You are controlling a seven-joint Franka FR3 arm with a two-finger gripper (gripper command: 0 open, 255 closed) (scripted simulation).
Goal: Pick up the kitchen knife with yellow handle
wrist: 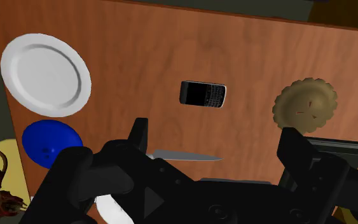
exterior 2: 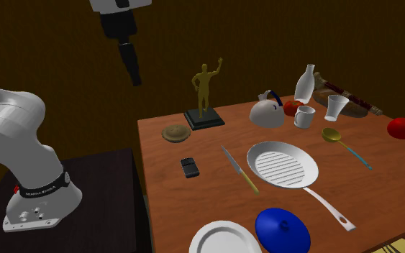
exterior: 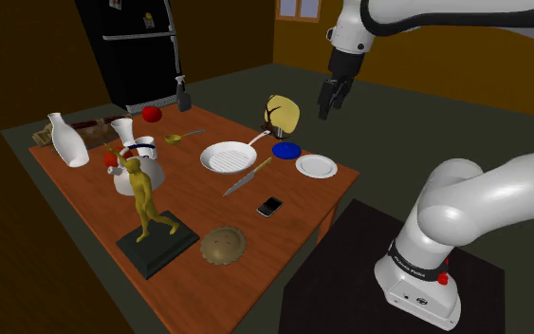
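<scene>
Wrist view | knife (wrist: 187, 156) handle hidden behind gripper (wrist: 215, 132) | jaws apart

Black fridge (exterior: 141, 52), window (exterior: 298, 8), brown walls (exterior: 27, 57)

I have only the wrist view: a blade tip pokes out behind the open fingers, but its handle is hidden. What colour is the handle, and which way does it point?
Observer: In the shoulder view the knife has a yellowish handle, and its end points toward the blue plate.
Operator: How high is the gripper?
Observer: The gripper hangs well above the table, apart from the knife.
Operator: What lies beside the knife?
Observer: In the second exterior view it lies flat between a white ridged pan and the phone.
</scene>
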